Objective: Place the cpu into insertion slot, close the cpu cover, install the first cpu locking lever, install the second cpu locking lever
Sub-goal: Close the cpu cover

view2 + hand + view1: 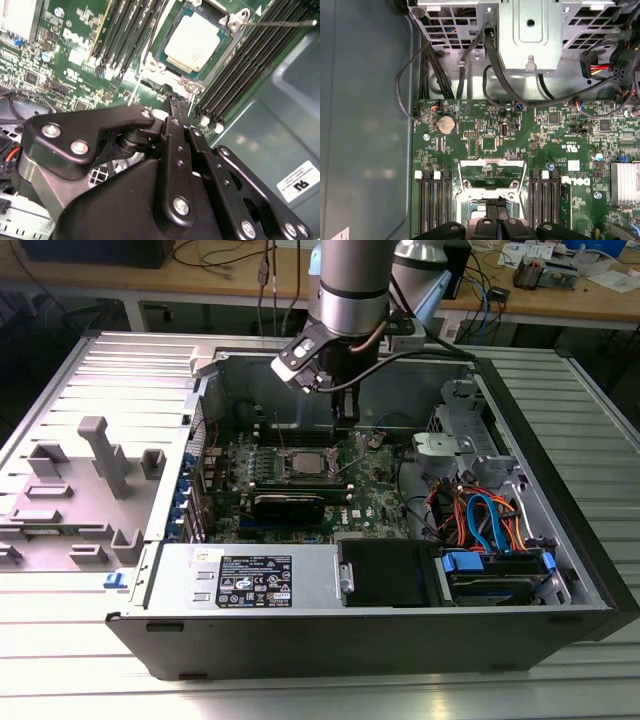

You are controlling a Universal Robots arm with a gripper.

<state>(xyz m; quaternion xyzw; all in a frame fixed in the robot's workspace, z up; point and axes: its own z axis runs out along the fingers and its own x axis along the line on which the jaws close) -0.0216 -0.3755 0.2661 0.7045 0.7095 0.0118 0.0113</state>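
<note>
1. Gripper (175, 104) fingers pressed together, pinching nothing, poised beside the insertion slot (162, 55).
2. Cpu (194, 41) lies seated in it.
3. Cpu cover (492, 163) stands open.
4. Judged: cover-closing step; needs a push on the frame.

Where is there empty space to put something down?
The ribbed table is bare along the near side of the case and at the exterior view's right of it. Inside it is crowded: cables fill one end, and the gripper hangs over the board near the cpu.
</note>
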